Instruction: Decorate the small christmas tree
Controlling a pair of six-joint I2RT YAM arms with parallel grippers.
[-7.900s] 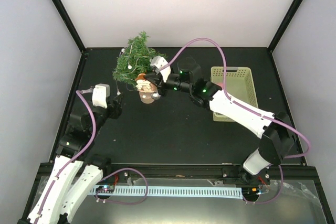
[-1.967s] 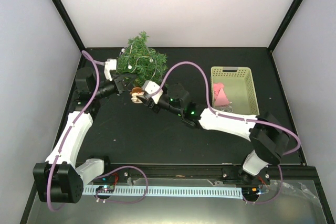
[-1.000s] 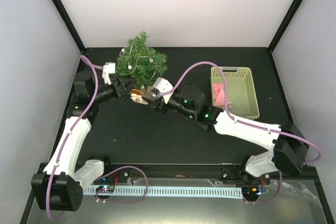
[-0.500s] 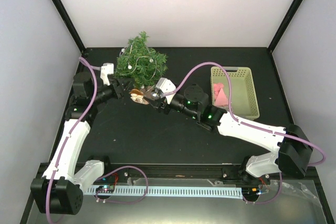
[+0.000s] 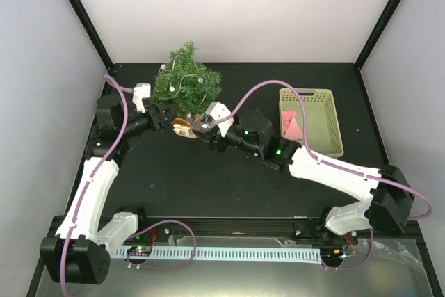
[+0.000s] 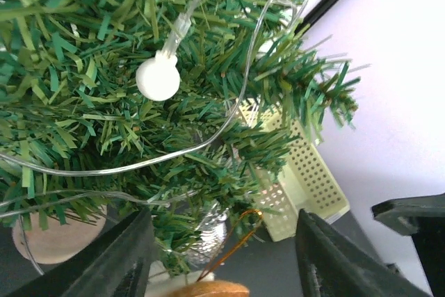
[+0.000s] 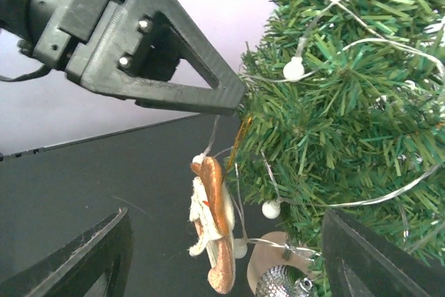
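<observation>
The small christmas tree (image 5: 186, 80) stands at the back left, strung with a wire of white bulbs (image 6: 158, 79). A brown and white felt ornament (image 7: 214, 231) hangs beside its lower branches. Its gold loop (image 7: 241, 133) runs up into the needles. My left gripper (image 5: 165, 115) is open at the tree's left side. In its wrist view the loop (image 6: 233, 241) sits free between the jaws. My right gripper (image 5: 200, 124) is open too, facing the ornament (image 5: 183, 128) without touching it. A silver bauble (image 7: 281, 283) hangs low by the wooden base (image 7: 327, 259).
A pale green basket (image 5: 327, 117) at the right holds a pink item (image 5: 292, 124). The left gripper's black finger (image 7: 153, 67) fills the upper left of the right wrist view. The black frame posts and white walls close in behind the tree.
My left gripper's jaws are open around the gold loop. The right gripper has edged slightly away from the tree. The ornament stays hanging in the same place.
</observation>
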